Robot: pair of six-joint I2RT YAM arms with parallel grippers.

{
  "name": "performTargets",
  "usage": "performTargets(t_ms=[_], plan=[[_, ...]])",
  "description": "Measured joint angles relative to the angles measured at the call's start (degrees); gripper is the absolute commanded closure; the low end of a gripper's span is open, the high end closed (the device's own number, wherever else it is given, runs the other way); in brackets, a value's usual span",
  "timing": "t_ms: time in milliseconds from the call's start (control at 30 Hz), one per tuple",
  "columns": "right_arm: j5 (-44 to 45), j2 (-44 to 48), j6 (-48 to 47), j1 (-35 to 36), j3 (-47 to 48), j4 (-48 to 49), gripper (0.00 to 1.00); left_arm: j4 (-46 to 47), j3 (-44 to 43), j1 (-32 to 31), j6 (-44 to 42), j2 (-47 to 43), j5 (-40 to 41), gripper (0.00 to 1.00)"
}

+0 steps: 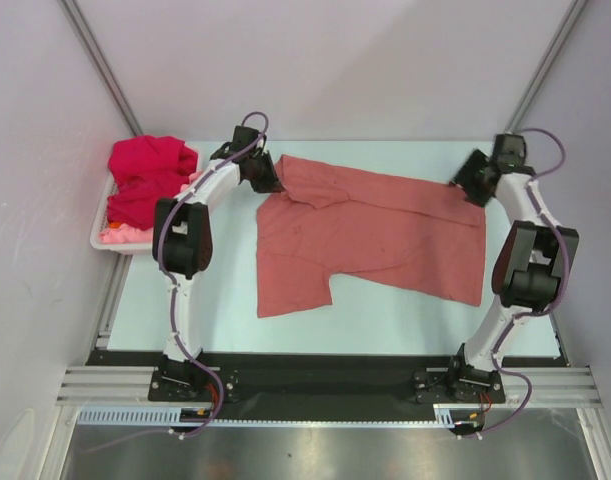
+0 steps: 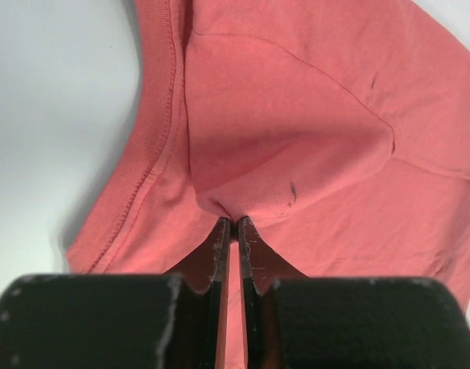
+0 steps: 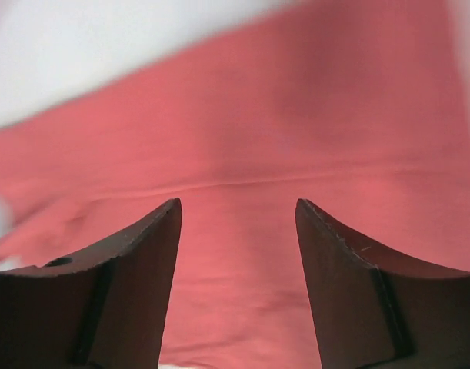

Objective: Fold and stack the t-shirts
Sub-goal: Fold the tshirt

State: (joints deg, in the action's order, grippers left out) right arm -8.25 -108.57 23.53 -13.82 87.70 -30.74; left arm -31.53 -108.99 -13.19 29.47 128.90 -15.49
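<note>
No writing, label, brand, number or sign can be read in any of the views. The salmon-red t-shirt [image 1: 385, 235] in the middle of the overhead frame shows only plain cloth with a few small dark marks, none legible.

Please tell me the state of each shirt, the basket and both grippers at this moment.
Salmon-red t-shirt: on the table, partly folded
Left gripper: shut on it
Right gripper: open above it
White basket: holds two shirts
Crimson t-shirt: crumpled inside it
Light pink t-shirt: crumpled, partly under the crimson one
</note>
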Motion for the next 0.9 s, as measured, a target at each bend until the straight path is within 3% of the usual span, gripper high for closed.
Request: performTargets(t_ms=[100, 133, 200, 333, 567, 900], plan=[[-3.2, 3.1, 5.6, 9.3, -2.0, 10.0, 0.40, -0.3, -0.5, 0.2, -0.3, 0.7, 0.0, 0.90], [-4.2, 3.1, 7.8, 12.9, -2.4, 13.6, 0.49, -0.4, -0.7, 0.2, -0.5, 0.8, 0.0, 0.90], [-6.0, 1.6, 12.0, 19.6, -2.7, 19.7, 0.57, -0.5, -0.8, 0.3, -0.8, 1.1, -0.1, 0.90], [-10.0, -4.8, 20.2, 28.7, -2.8, 29.5, 0.59, -0.8, -1.1, 0.3, -1.1, 1.4, -0.3, 0.90], [-12.7, -14.4, 28.5, 33.4, -3.1, 34.4, 0.56, -0.7, -1.2, 0.3, -1.6, 1.5, -0.4, 0.90], [-13.2, -15.8, 32.1, 36.0, -3.7, 37.3, 0.62, -0.2, -5.0, 0.7, -2.1, 3.9, -0.7, 0.91]])
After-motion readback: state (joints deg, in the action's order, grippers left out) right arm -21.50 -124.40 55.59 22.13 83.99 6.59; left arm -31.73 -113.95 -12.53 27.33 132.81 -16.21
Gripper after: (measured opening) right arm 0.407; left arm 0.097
